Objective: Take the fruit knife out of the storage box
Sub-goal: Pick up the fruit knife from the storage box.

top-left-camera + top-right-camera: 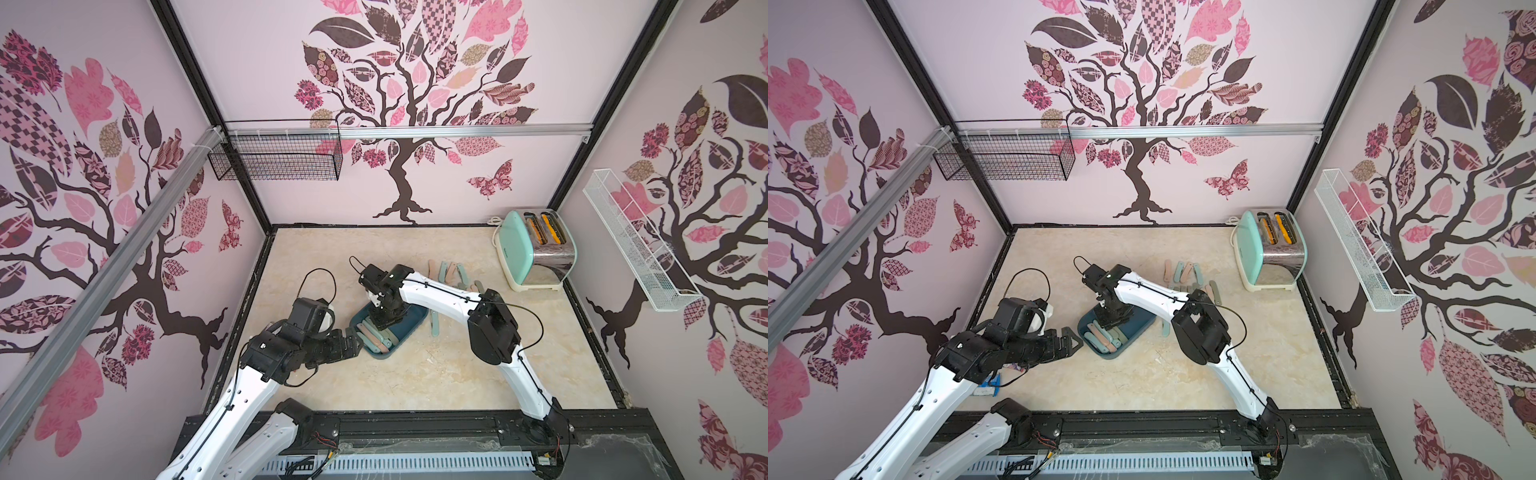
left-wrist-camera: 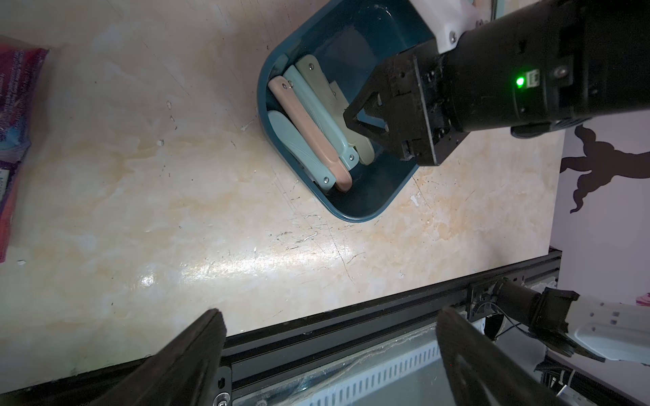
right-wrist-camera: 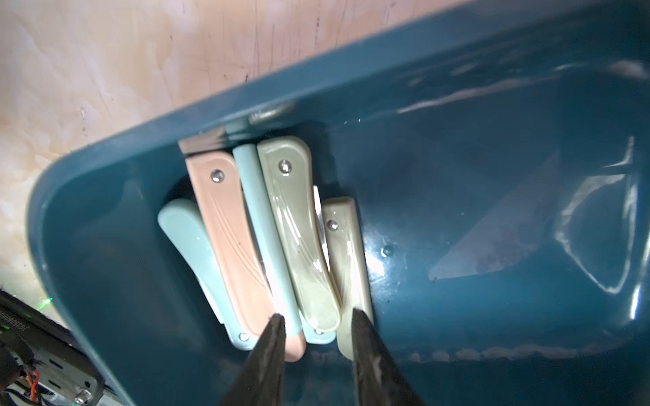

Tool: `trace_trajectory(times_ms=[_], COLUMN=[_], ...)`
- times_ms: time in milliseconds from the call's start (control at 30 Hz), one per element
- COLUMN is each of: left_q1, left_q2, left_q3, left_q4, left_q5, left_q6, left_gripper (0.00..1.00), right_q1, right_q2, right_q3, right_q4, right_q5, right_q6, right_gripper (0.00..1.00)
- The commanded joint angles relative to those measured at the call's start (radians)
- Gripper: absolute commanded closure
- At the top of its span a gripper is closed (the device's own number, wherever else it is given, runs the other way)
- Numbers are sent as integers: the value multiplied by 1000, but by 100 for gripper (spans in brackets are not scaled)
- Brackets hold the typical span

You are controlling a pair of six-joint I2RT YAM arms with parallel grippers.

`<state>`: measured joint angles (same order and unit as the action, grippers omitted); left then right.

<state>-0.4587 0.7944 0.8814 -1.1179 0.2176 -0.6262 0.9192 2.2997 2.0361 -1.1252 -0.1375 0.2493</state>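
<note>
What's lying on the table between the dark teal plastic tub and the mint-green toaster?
Folded pastel-handled fruit knives, scattered on the beige tabletop and partly hidden by the white right arm. Both top views show them.

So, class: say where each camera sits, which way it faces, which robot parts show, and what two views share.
Both top views: high above the robot's base, facing down over the beige marbled tabletop; white-and-black left arm and right arm show.
Left wrist: on the left arm, facing the dark teal plastic storage box; open left gripper frames it, right gripper reaches in.
Right wrist: on the right arm, looking down into the box; its jaws straddle folded pastel-handled fruit knives.
Shared: both wrist views show box and knives.
</note>
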Motion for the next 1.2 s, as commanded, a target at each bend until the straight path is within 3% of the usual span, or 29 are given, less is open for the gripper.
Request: trace_trajectory(times_ms=[0, 367, 733, 1167], left_q1=[3, 4, 6, 5], left_q2=[-4, 26, 68, 152], left_q3=[1, 7, 16, 53], left_q4=[-21, -29, 9, 80], left_q5=[-12, -9, 3, 29], left_q6=[5, 31, 47, 61], left_gripper=[2, 2, 2, 2], right_q1=[4, 4, 4, -26], right_q2=[57, 124, 70, 0], right_q3=[55, 122, 115, 79], right_q4=[0, -10, -17, -33], right_q5=[7, 17, 72, 106], right_q6=[-7, -18, -31, -23], right_gripper=[67, 66, 94, 93])
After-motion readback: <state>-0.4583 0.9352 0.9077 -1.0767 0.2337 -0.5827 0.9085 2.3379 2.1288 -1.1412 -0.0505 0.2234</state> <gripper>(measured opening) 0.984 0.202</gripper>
